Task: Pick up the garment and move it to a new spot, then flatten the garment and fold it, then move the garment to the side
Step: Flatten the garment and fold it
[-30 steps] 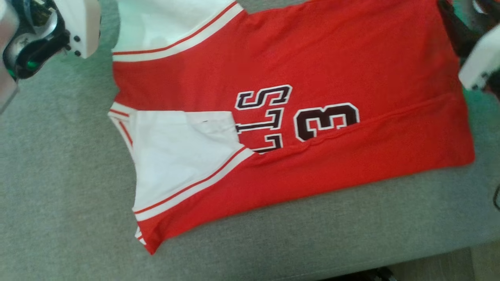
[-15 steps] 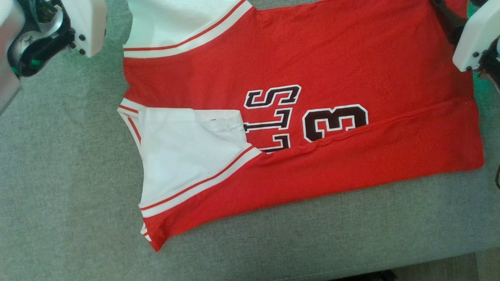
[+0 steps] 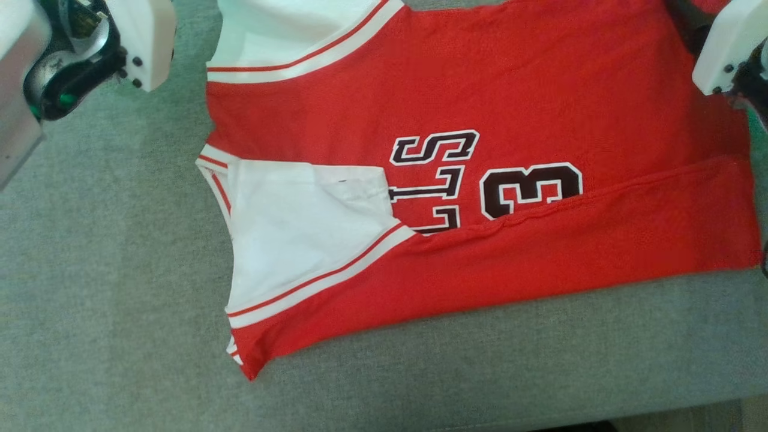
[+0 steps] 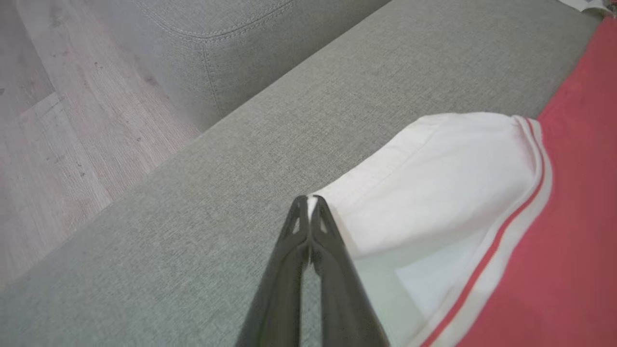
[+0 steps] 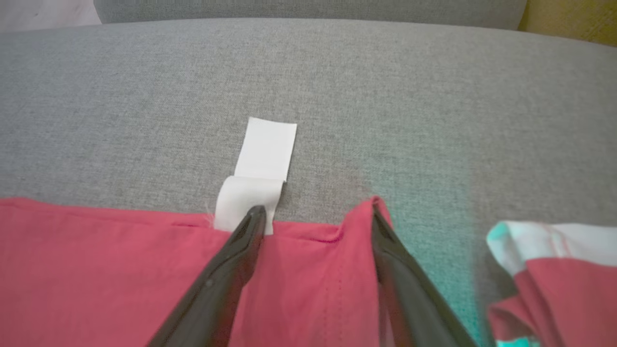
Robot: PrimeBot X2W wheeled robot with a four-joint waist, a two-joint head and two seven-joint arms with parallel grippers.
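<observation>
Left claw pinches white sleeve of the half-folded red jersey.

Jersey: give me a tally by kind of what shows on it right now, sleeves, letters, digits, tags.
White sleeves: 2
Dark letters: 3, one partly under the fold
Dark digit: 1
White tag at the hem: 1
Total on the red jersey: 7

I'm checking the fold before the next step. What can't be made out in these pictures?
- Head view: the lettering on the jersey is partly covered by the folded flap, so it cannot be read whole.
- Head view: the white sleeve is cut off by the top edge.
- Left wrist view: whether the shut left claw pinches that sleeve's edge; its fingers hide the contact.
</observation>
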